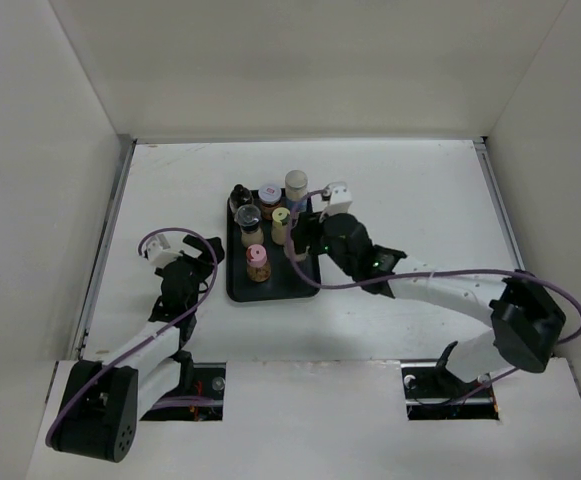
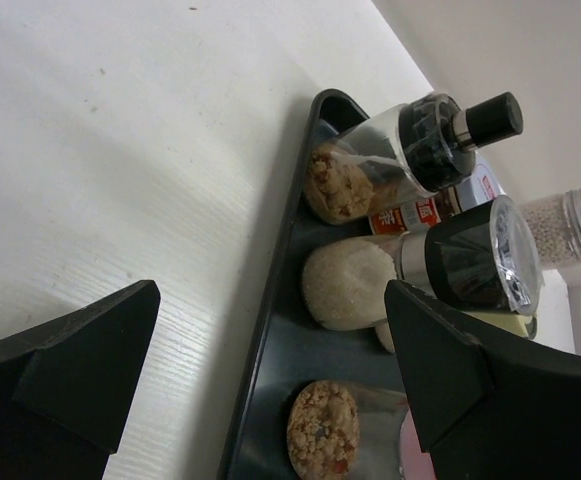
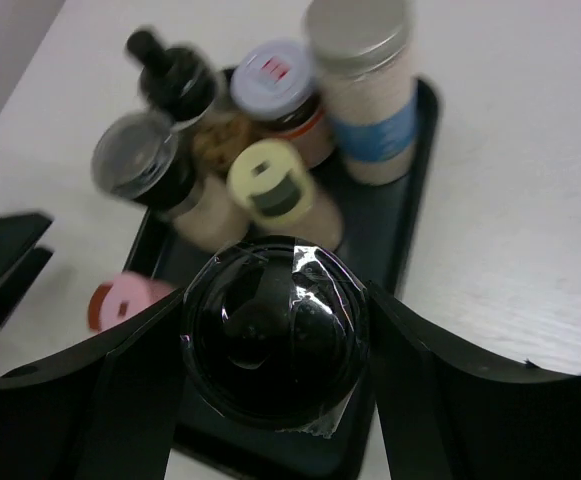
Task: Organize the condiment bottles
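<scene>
My right gripper (image 3: 275, 345) is shut on a black-capped bottle (image 3: 273, 340); both fingers press the sides of its cap, over the near right part of the black tray (image 3: 395, 230). Behind it in the tray stand a yellow-capped bottle (image 3: 270, 180), a tall grey-capped bottle with a blue label (image 3: 370, 100), a red-and-white-lidded jar (image 3: 273, 75), a black grinder (image 3: 170, 75), a clear-topped black-capped bottle (image 3: 135, 160) and a pink-capped bottle (image 3: 130, 297). My left gripper (image 2: 270, 300) is open beside the tray's left rim (image 2: 275, 260), with nothing between its fingers.
The tray (image 1: 238, 290) lies mid-table, left of centre. White walls close the table on the left, back and right. The right arm (image 1: 440, 285) reaches in from the right; the left gripper (image 1: 198, 262) rests left of the tray.
</scene>
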